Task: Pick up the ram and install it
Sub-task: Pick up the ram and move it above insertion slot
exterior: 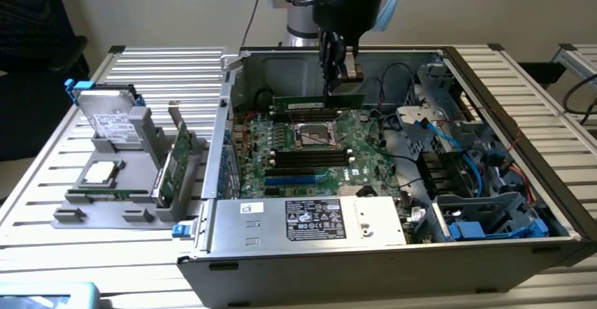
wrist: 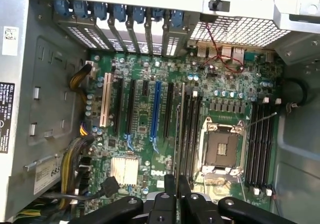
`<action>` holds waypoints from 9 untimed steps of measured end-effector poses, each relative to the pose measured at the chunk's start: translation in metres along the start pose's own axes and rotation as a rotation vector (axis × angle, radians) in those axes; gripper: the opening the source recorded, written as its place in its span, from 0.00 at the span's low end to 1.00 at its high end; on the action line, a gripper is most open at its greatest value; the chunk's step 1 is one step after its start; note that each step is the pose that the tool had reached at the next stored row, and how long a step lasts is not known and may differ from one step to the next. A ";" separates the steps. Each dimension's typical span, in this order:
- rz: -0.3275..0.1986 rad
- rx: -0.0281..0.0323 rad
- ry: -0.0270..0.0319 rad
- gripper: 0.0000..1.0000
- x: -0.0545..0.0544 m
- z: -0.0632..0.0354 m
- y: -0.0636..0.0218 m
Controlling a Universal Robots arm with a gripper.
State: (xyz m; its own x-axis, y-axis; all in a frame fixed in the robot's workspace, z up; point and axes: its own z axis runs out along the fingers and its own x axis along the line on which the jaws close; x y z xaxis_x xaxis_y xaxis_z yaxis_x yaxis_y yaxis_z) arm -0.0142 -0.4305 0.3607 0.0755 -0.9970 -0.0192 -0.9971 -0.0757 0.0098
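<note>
Ram [exterior: 317,103] clamped edge-up in pincer [exterior: 337,80], above motherboard [exterior: 312,156].

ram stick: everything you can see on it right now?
The ram is a long, thin green board with a white label, standing on edge with its long side level, inside the PC case. The gripper is shut on its upper edge, near the middle of its length. It hangs over the motherboard by the CPU socket, parallel to the memory slots. It isn't touching a slot.
</note>
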 end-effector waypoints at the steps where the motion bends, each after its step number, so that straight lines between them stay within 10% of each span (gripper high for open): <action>1: 0.002 0.0001 -0.0001 0.14 -0.001 0.0006 -0.0001; 9: 0.021 0.0007 -0.0004 0.14 -0.009 0.0056 -0.0007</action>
State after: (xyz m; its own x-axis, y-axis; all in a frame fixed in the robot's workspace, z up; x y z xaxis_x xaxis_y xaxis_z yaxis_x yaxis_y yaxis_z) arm -0.0142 -0.4211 0.3553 0.0543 -0.9983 -0.0193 -0.9985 -0.0545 0.0095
